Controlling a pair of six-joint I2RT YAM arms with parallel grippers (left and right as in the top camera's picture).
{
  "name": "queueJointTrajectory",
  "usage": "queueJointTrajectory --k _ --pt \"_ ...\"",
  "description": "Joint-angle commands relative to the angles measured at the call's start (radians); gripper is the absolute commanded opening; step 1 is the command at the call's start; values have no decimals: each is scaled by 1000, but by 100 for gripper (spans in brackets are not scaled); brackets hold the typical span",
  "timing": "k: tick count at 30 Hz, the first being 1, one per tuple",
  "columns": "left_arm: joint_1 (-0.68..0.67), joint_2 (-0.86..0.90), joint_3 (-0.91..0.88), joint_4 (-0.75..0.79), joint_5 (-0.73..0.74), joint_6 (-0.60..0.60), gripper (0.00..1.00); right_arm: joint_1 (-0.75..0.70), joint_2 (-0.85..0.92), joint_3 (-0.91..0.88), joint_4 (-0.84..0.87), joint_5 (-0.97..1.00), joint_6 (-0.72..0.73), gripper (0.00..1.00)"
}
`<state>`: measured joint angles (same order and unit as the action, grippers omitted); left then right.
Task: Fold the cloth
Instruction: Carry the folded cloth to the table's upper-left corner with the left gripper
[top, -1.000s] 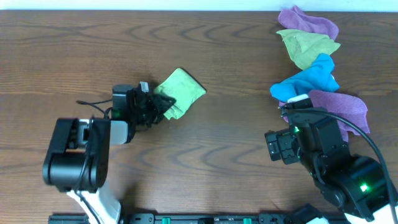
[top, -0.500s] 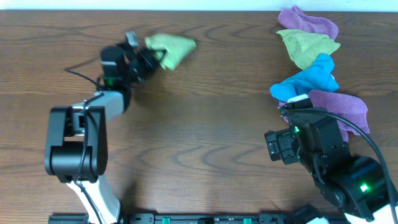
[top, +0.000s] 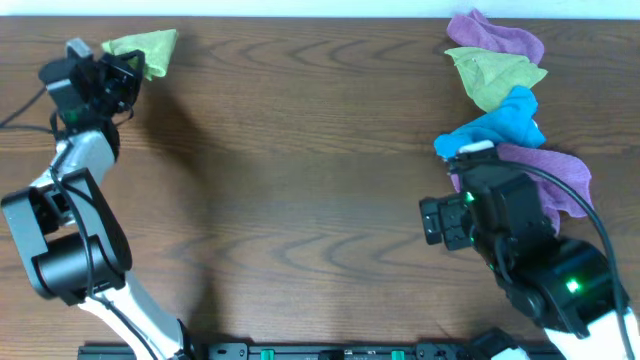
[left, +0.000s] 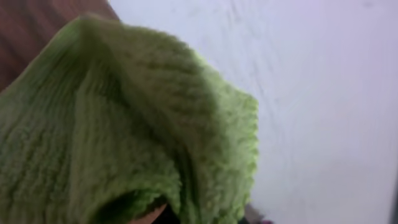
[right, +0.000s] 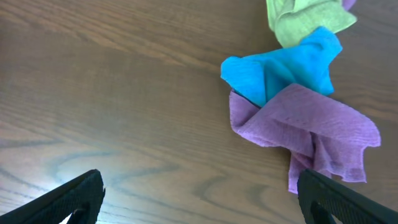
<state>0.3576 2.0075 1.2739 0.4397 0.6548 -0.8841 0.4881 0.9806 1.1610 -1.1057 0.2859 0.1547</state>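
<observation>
Overhead and wrist views. Within the last second the green cloth (top: 145, 48) is carried from the middle of the surface (top: 300, 150) to its far left corner. There it is held, bunched, by the left tool (top: 122, 66), which is clamped on it. The left half of the left wrist view is filled by the green cloth (left: 124, 137). The right tool (right: 199, 193) is spread wide and empty, near the pile of cloths (top: 500, 90). The cloth is judged to be being set aside, not laid flat for folding.
</observation>
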Motion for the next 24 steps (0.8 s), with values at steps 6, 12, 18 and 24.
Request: queueJointTrajectory --k 6,12,18,24 --pt "-9 182 288 -112 31 142 6 -12 87 0 2 -59 76 99" --pt "-9 328 437 -162 4 128 6 -11 84 0 2 -82 104 99" --pt "-9 409 459 -204 42 138 6 -12 84 0 -6 -111 112 99" --pt "-9 411 459 -291 -5 171 6 -12 84 1 -8 -133 115 99"
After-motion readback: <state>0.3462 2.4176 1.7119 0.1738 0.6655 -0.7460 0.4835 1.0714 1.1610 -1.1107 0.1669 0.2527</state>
